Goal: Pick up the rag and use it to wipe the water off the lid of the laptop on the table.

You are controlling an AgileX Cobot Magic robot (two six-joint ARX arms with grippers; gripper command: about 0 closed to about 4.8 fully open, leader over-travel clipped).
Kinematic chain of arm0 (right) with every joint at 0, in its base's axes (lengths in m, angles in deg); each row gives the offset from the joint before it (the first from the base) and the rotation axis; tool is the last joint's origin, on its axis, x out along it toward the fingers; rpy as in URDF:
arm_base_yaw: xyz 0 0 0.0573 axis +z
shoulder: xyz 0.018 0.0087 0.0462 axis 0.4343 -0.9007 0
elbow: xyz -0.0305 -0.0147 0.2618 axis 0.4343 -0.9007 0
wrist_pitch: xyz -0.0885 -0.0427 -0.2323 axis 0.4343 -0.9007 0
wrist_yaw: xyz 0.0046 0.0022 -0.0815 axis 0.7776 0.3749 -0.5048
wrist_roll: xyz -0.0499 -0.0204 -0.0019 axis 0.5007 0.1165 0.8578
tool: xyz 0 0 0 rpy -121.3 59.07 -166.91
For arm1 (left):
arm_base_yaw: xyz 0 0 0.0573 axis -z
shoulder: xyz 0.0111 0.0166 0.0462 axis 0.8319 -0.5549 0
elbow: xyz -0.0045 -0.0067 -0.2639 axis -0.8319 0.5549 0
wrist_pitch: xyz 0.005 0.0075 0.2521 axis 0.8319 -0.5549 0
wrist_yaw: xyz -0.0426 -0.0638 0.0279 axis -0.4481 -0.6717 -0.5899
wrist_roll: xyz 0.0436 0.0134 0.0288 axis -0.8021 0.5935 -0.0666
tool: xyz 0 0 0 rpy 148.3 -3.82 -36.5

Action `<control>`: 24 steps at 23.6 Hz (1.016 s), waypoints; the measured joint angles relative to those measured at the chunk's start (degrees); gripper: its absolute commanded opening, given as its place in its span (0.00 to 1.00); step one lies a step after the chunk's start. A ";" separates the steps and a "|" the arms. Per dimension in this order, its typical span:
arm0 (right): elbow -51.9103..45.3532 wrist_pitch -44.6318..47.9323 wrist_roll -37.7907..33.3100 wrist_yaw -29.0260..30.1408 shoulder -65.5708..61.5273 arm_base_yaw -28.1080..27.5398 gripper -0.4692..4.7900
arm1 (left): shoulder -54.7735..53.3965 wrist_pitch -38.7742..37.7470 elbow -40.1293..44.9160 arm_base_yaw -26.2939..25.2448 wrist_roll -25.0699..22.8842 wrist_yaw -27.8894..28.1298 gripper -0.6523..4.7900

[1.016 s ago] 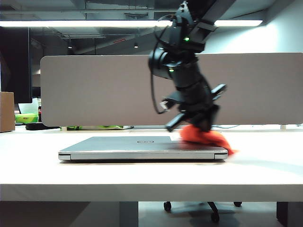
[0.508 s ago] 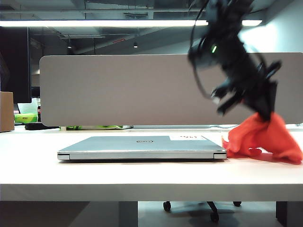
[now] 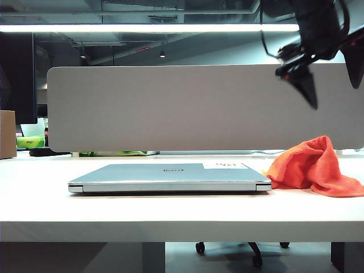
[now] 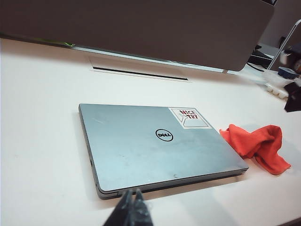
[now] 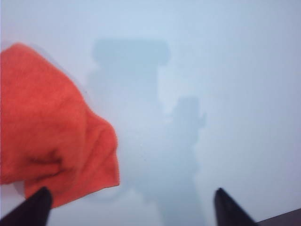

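The rag [image 3: 314,166] lies crumpled on the white table [image 3: 170,213], just beside the closed laptop [image 3: 169,177] at its 3 o'clock side. The right gripper [image 3: 333,85] hangs high over the rag, fingers spread wide, holding nothing. The left gripper [image 4: 131,209] sits near the laptop's edge, pressed together. A grey divider [image 3: 170,108] stands behind

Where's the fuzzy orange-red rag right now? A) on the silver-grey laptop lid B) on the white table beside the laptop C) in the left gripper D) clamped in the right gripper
B: the fuzzy orange-red rag lies crumpled on the white table beside the silver-grey laptop; the right gripper hangs open above it, empty.
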 measured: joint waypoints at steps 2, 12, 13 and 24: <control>-0.07 -0.09 1.46 0.24 2.10 -0.17 0.34 | 0.00 -0.02 0.00 0.00 0.00 -0.02 0.11; -0.39 10.12 7.30 14.29 18.36 -0.11 0.07 | 0.00 0.00 0.00 0.00 0.00 -0.02 0.11; -0.72 12.50 7.32 15.78 20.48 -0.11 0.07 | 0.00 0.00 0.00 0.00 0.00 0.00 0.11; -12.57 42.36 7.37 27.47 42.56 -0.09 0.07 | 0.00 0.00 0.00 -0.02 0.00 8.02 0.11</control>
